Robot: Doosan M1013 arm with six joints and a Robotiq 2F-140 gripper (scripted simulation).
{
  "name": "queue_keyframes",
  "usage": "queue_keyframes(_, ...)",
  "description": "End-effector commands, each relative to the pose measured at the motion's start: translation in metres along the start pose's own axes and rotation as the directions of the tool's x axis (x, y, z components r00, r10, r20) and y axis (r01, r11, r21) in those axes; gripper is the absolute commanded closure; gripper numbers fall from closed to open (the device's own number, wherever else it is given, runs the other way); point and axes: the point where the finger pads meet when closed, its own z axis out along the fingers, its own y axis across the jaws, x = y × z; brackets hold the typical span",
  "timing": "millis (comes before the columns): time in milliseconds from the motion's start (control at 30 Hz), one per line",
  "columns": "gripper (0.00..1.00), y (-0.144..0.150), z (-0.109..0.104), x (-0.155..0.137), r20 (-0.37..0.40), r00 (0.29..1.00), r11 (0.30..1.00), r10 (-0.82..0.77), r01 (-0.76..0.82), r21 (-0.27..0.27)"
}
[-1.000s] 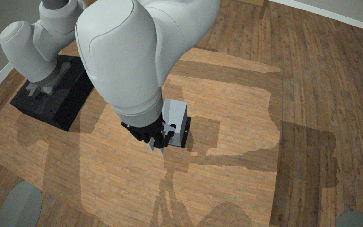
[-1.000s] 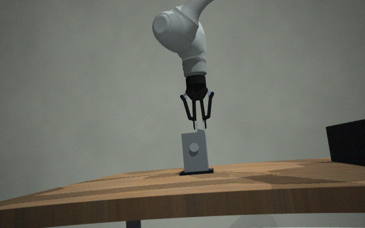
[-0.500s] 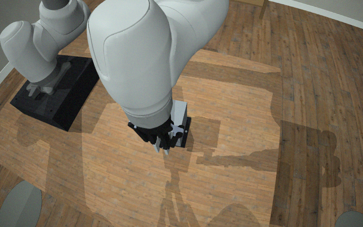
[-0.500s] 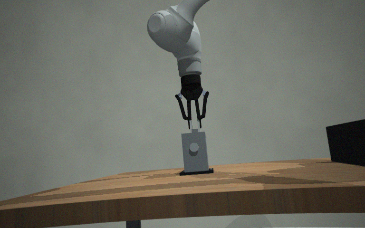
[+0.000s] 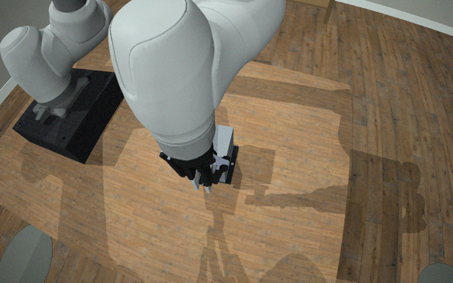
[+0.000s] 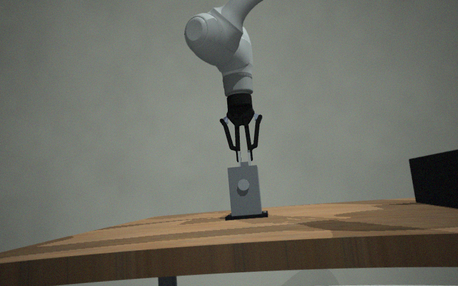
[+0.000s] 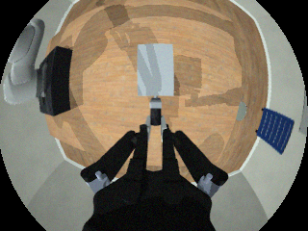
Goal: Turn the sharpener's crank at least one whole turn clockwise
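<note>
1. Near the middle of the wooden counter (image 6: 216, 249) stands the pencil sharpener (image 6: 244, 193), a grey upright box on a thin black base plate (image 6: 246, 214) that lies flat on the wood.
2. Directly above the sharpener, the gripper (image 6: 244, 156) points straight down from the pale arm (image 6: 232, 50).
3. Its black fingers (image 6: 237, 138) are drawn nearly together and are clamped on the crank's knob (image 6: 244, 156), a small black piece just above the top edge of the box.
4. From the exterior view, a short light stem runs from the knob down to the sharpener's top, and a round boss (image 6: 243, 185) shows on the face toward that camera.
5. From the top view, the gripper (image 5: 204, 177) hangs over the near end of the sharpener (image 5: 224, 140), and the arm's wrist hides most of the box.
6. From the wrist view, the sharpener (image 7: 156, 69) lies straight ahead of the closed fingertips, with the knob (image 7: 156, 115) between them.
7. At the counter's far left in the top view, the arm rises from a black pedestal (image 5: 33, 127).
</note>
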Motion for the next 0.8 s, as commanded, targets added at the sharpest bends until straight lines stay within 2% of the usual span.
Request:
queue_keyframes(0, 1.0, 0.0, -0.0001, 0.0001, 0.0, 1.0, 1.0, 0.0, 0.0, 0.0)
queue_keyframes(467, 1.0, 0.0, -0.0001, 0.0001, 0.0, 1.0, 1.0, 0.0, 0.0, 0.0)
queue_keyframes(500, 0.68, 0.0, -0.0001, 0.0001, 0.0, 1.0, 1.0, 0.0, 0.0, 0.0)
queue_keyframes(767, 0.68, 0.0, -0.0001, 0.0001, 0.0, 1.0, 1.0, 0.0, 0.0, 0.0)
